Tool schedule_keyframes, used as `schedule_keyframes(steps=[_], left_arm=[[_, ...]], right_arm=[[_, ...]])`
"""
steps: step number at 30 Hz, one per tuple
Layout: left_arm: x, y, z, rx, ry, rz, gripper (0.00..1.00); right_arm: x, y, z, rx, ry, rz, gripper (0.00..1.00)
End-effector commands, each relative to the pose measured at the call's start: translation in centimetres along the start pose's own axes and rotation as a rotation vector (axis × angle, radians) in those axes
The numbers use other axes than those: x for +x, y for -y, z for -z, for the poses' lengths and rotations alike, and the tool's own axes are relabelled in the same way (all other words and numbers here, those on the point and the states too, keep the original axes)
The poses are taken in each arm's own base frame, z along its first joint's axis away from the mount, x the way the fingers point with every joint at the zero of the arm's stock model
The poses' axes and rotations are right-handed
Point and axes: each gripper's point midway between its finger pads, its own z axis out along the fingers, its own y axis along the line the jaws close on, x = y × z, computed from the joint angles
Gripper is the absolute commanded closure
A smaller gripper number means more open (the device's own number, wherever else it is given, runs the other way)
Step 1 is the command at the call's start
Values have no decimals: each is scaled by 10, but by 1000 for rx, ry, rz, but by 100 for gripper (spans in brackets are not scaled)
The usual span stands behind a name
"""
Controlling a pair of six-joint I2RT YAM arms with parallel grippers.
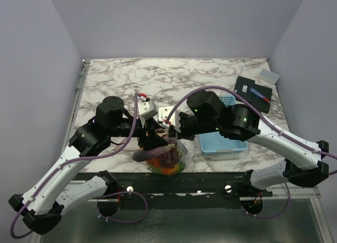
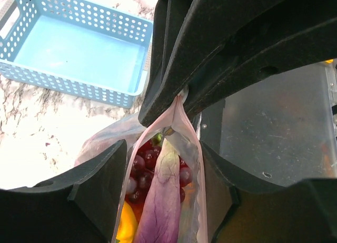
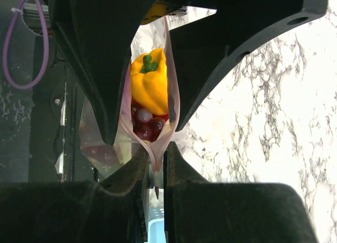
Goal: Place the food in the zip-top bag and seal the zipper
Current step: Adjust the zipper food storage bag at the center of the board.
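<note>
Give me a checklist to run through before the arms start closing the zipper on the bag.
1. Food in the zip-top bag: ok; yellow pepper, grapes and eggplant lie inside.
2. Light-blue basket emptied: ok in the part shown.
3. Right end effector pinching the zipper at one end: ok.
4. Left end effector straddling the mouth: ok, jaws apart.
5. Zipper sealed: not ok; the mouth gapes.
6. Eggplant clear of the zipper line: cannot tell.
</note>
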Motion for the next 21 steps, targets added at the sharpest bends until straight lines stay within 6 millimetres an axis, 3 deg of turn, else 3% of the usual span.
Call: schedule_keyframes(steps=[1, 11, 13, 14, 15, 19, 21], left_arm=[[5, -5, 0, -44, -39, 5, 44], [18, -7, -3, -75, -93, 15, 64], [21, -6, -4, -74, -100, 15, 76], [21, -6, -4, -75, -101, 13, 92], [20, -6, -4, -83, -101, 10, 100], [20, -4, -3, -77, -99, -7, 100], [18, -4, -2, -77, -91, -28, 100]], right_arm=[[-17, 13, 11, 62, 30, -44, 99], [-18, 15, 14, 74, 2, -89, 99], [-18, 15, 14, 72, 0, -94, 100], [-18, 15, 14, 71, -3, -97, 100], [-18, 15, 14, 72, -8, -100, 99], [-17, 16, 13, 81, -7, -104, 99], [-15, 18, 14, 99, -2, -105, 92]])
